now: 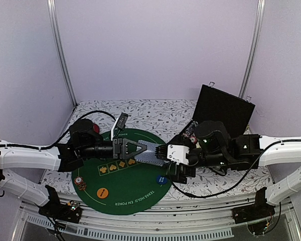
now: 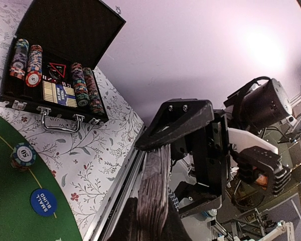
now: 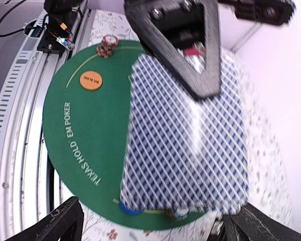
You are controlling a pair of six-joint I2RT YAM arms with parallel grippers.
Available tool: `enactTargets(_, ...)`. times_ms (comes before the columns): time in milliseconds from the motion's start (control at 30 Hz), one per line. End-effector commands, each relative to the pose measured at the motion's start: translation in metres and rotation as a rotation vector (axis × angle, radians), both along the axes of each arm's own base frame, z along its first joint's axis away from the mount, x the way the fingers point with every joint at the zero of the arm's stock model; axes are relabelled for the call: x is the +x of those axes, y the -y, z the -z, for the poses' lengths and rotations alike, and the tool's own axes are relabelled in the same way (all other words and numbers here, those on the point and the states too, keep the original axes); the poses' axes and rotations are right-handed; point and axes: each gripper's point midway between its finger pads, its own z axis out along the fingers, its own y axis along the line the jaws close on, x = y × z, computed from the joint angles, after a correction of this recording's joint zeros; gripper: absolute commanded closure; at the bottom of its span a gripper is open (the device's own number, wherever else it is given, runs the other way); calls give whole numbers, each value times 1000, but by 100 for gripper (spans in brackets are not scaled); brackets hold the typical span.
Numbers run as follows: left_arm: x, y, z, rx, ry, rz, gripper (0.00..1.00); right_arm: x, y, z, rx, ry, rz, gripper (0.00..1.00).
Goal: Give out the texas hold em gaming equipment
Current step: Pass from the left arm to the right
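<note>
Card deck (image 3: 185, 140), clamped in left fingers (image 3: 170, 30), blocks green mat (image 3: 90, 125); right fingers (image 3: 60, 223) spread apart.

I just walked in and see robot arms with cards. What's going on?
The left fingers pinch a deck of blue-backed cards above the green poker mat. The right fingers are spread open at the deck's other end, not gripping it. A chip stack, an orange button and a blue button lie on the mat.

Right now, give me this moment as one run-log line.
left claw: shut on blue-grey patterned card deck | right claw: open, facing deck | deck: above round green felt mat
</note>
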Motion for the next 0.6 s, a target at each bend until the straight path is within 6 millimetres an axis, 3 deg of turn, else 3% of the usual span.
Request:
enactTargets(0,-1,-1,-7,-24,31,-7,100,6,-29,-28,146,161,-79,1)
enactTargets(267,-2,0,-11,-33,31,0,100,18,-42,-24,172,172,-29,1)
enactTargets(567,-2,-1,-13,-39,32,-5,100,27,-48,-7,118,194,-17,21)
